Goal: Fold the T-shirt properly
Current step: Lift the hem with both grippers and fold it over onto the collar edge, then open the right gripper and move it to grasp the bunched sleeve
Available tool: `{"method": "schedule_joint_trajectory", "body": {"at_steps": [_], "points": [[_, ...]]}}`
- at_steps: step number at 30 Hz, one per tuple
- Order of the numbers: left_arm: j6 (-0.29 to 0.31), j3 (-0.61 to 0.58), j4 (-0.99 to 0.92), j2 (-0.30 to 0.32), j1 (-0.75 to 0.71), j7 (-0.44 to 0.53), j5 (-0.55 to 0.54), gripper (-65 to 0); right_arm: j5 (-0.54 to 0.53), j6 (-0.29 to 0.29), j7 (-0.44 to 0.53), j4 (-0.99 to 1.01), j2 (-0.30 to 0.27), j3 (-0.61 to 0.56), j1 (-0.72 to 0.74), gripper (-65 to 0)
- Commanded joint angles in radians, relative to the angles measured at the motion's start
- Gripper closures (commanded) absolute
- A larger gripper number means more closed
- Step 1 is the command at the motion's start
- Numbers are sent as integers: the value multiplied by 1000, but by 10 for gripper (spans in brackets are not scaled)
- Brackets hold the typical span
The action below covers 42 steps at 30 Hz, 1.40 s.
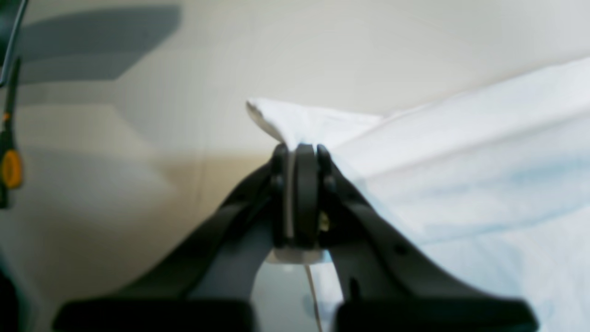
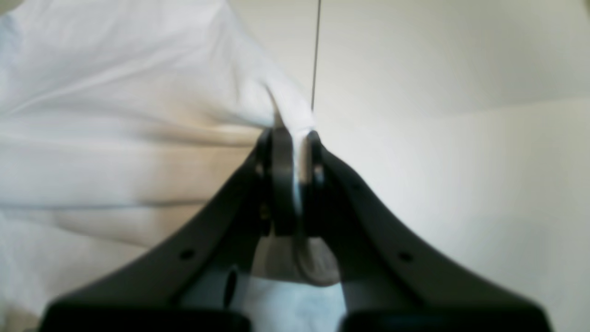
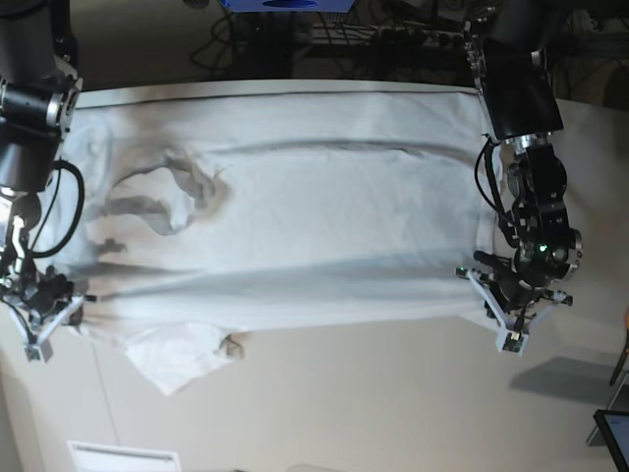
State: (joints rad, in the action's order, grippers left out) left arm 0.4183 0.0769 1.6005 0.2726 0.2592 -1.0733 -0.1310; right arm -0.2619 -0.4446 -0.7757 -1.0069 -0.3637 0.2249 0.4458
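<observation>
The white T-shirt (image 3: 324, 226) lies spread wide across the tabletop (image 3: 393, 393), with its collar (image 3: 167, 197) toward the left and one sleeve (image 3: 187, 354) hanging out at the lower left. My left gripper (image 3: 482, 285) is on the base view's right and is shut on the shirt's lower right corner; the left wrist view shows the gripper (image 1: 299, 150) pinching a peak of fabric (image 1: 295, 122). My right gripper (image 3: 77, 300) is at the left, shut on the shirt's lower left edge; in the right wrist view the gripper (image 2: 292, 136) has fabric (image 2: 138, 92) pinched between its jaws.
Cables and a blue device (image 3: 285, 5) sit beyond the table's far edge. An orange item (image 3: 624, 324) and a dark screen (image 3: 614, 433) are at the right edge. A white label (image 3: 123, 457) lies near the front edge.
</observation>
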Motion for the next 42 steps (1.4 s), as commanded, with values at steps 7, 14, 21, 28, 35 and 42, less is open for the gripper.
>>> {"method": "schedule_joint_trajectory", "body": {"at_steps": [7, 14, 21, 28, 35, 42], "points": [[-9, 8, 163, 17, -88, -68, 21, 0, 0, 10, -49, -112, -16, 72, -28, -3], [-9, 8, 199, 17, -191, -64, 23, 0, 3, 10, -49, -129, -4, 92, -81, -3], [-11, 8, 199, 15, -235, -61, 23, 0, 3, 11, -52, -131, 22, 93, -91, -12], [-12, 8, 192, 14, -235, -61, 23, 0, 5, 102, -55, -189, 24, 144, -127, -228], [-14, -1, 194, 9, -238, -60, 23, 0, 3, 270, -52, -390, 24, 224, -199, -364], [-14, -1, 194, -5, -242, -60, 23, 0, -1, 189, -52, -557, 65, 193, -187, -364]]}}
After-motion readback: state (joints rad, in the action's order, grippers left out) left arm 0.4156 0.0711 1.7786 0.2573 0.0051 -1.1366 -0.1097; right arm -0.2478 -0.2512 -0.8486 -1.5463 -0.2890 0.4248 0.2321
